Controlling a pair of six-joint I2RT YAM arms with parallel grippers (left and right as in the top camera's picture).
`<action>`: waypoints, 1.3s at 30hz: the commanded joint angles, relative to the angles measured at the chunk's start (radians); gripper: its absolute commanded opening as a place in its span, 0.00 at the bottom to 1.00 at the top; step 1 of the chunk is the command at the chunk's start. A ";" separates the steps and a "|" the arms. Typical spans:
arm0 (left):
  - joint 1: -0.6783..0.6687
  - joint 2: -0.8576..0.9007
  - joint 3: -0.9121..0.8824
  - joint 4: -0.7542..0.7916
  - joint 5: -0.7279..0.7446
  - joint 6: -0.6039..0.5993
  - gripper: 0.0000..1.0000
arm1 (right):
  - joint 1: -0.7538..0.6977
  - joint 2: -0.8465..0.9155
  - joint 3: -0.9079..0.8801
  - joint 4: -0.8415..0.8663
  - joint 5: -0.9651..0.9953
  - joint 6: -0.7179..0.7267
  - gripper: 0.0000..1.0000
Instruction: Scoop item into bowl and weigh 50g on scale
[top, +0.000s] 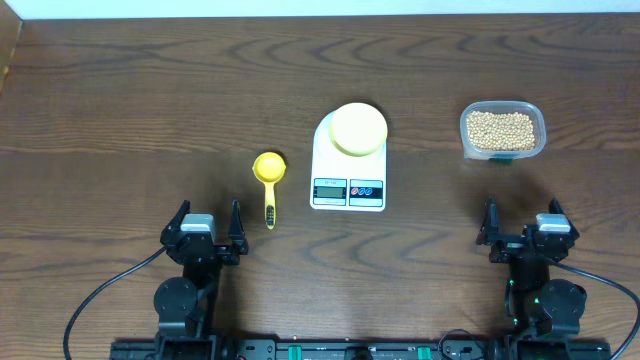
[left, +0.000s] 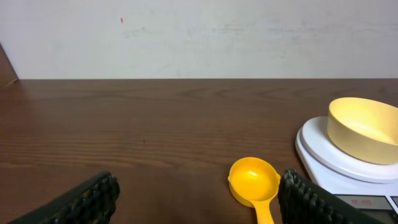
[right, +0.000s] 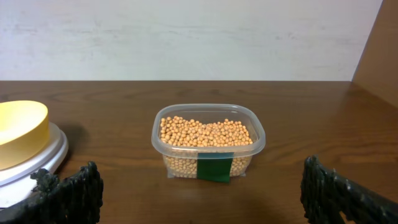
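on the scale (top: 328, 160) sits the yellow bowl (top: 358, 129).

The flat white scale (top: 328, 160) is being shown lying near the table's centre, display facing 6 o'clock. The pale yellow bowl (top: 358, 128) is being carried upright and empty on its 12 o'clock end. The beige beans (top: 501, 128) are being held in a clear tub (top: 541, 128), at 3 o'clock from the bowl.

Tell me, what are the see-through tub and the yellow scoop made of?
The tub looks like thin clear plastic: the beans show through its glossy walls. The scoop is probably smooth moulded plastic too, one solid yellow with a soft shine.
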 joint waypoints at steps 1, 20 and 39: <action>0.005 0.001 -0.016 -0.036 0.010 0.014 0.84 | -0.005 0.002 -0.002 -0.005 -0.002 -0.008 0.99; 0.005 0.001 -0.016 -0.036 0.010 0.014 0.84 | -0.005 0.002 -0.002 -0.005 -0.002 -0.008 0.99; 0.005 0.001 -0.016 -0.036 0.010 0.014 0.84 | -0.004 0.002 -0.002 -0.005 -0.002 -0.008 0.99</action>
